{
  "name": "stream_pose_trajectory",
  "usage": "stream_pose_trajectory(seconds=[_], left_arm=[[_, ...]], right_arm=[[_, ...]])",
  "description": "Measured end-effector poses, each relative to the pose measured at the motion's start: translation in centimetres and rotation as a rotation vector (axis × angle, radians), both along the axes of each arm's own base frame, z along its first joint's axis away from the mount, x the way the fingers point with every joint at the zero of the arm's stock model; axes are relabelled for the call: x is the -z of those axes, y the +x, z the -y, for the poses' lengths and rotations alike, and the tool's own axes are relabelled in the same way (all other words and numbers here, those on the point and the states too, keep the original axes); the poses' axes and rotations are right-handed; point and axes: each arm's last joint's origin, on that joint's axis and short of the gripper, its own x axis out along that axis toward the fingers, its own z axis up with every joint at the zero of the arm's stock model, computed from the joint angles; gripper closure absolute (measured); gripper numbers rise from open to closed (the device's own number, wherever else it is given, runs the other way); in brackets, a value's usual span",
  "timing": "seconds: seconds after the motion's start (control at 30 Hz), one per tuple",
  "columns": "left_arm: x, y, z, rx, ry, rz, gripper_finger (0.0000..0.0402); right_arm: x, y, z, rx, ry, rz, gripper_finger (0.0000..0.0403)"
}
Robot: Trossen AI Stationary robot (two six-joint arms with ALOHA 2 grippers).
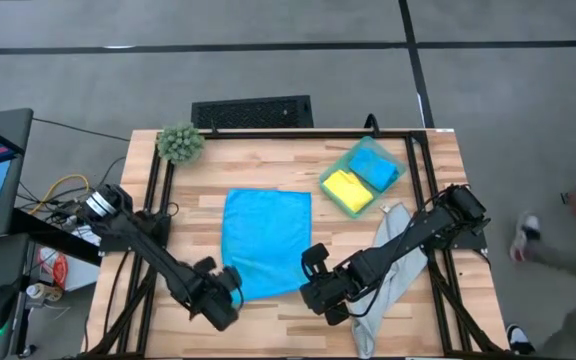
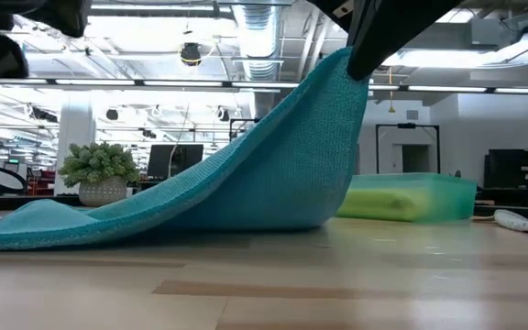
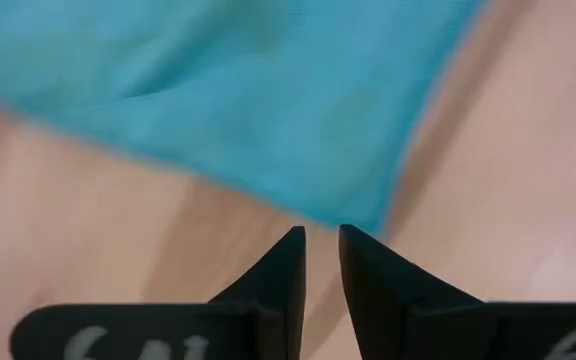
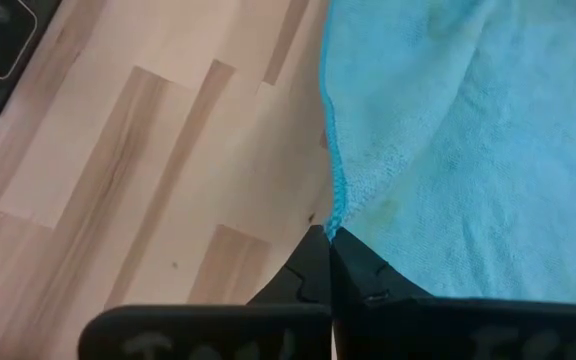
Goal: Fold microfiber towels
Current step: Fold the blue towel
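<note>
A turquoise microfiber towel (image 1: 265, 243) lies spread on the middle of the wooden table. My right gripper (image 1: 313, 262) is shut on the towel's near right corner and holds it raised, as the low view (image 2: 351, 64) shows. My left gripper (image 1: 230, 283) hovers at the towel's near left corner (image 3: 363, 215); its fingers stand a narrow gap apart with nothing between them. That side of the towel (image 2: 35, 225) lies flat on the table. A pale grey towel (image 1: 393, 270) lies under my right arm. My right gripper pinches the towel's edge at its near right corner (image 4: 336, 222) between its two shut fingers. The corner is lifted well above the table (image 2: 337, 82). The cloth slopes down from it toward the table's left, and the rest of the towel rests on the table.
A translucent green bin (image 1: 400, 160) at the far right holds a folded yellow towel (image 1: 348, 190) and a folded blue one (image 1: 376, 168). A fuzzy green plant (image 1: 180, 143) stands at the far left corner. Bare wood lies on both sides of the towel.
</note>
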Motion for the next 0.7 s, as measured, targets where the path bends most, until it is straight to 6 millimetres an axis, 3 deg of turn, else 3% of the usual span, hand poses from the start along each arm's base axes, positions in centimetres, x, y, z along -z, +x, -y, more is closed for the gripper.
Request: stream_pose_trajectory(seconds=[0.17, 0.3, 0.5, 0.7], left_arm=[[2.5, 0.5, 2.1, 0.420, 0.001, -0.034, 0.0332], [4.4, 0.1, 3.5, 0.559, 0.028, -0.070, 0.0295], [4.9, -0.5, 4.0, 0.578, 0.103, -0.074, 0.0219], [2.6, -0.6, 3.5, 0.559, 0.239, -0.012, 0.0182]], right_arm=[[0.0, 0.0, 0.0, 0.000, -0.001, -0.001, 0.0395], [0.0, 0.0, 0.0, 0.000, -0.002, -0.004, 0.0395], [0.0, 0.1, 0.3, 0.008, -0.003, -0.006, 0.0395], [0.1, 0.3, 0.7, 0.019, -0.004, -0.008, 0.0395]])
